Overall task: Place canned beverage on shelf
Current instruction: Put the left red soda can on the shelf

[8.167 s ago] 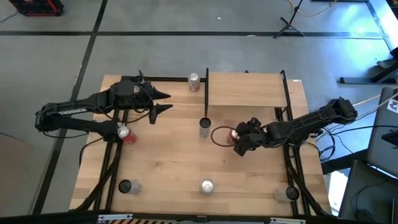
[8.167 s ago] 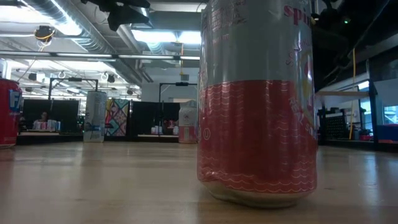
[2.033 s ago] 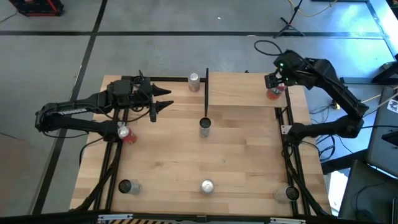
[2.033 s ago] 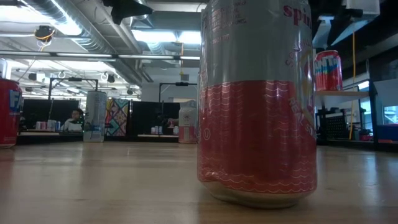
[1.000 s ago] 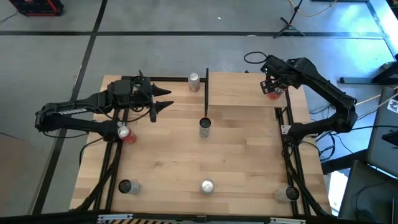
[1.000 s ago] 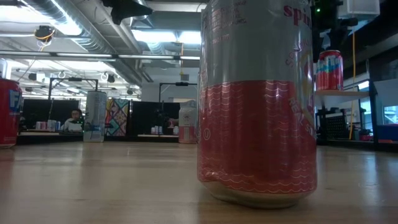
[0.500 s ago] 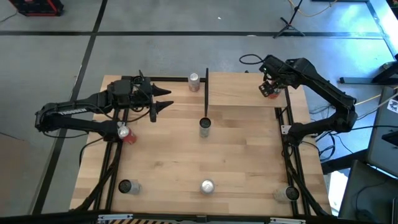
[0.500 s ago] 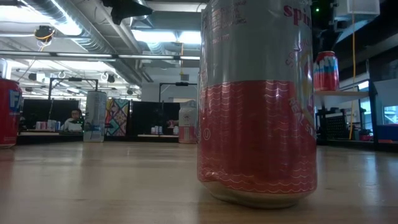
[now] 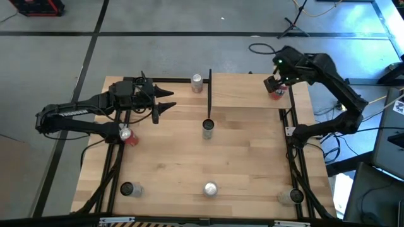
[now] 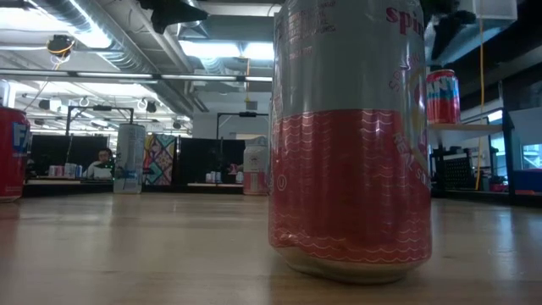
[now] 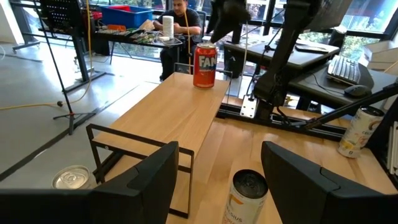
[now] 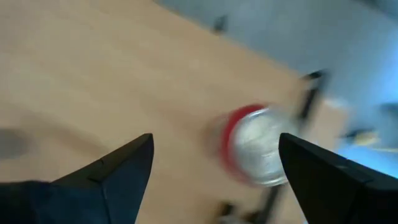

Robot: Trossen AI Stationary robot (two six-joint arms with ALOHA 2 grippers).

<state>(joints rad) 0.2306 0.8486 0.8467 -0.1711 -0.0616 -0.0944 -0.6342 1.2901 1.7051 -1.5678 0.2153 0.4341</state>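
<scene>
On the pale wooden shelf point(image 9: 249, 88), a red aluminium can point(image 11: 204, 64) stands upright.
Above it, right gripper point(image 12: 211, 171) is wide open, holding nothing; one brush could topple it.

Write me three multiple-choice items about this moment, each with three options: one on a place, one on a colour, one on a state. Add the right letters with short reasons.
1. Where does the can under the right tool stand?
A. On the shelf, near its far right corner
B. At the middle of the table
C. On the floor

2. What colour is the body of this can?
A. Green
B. Blue
C. Red

3. How is the right tool?
A. Shut on the can
B. Open, above the can
C. Lying flat on the table

Key:
1 A, the high view shows it on the pale board, beside the corner post.
2 C, the left wrist view shows a red body.
3 B, the right wrist view shows both fingers spread wide, with the can top below them.

The left tool waits open over the left back of the table.
</scene>
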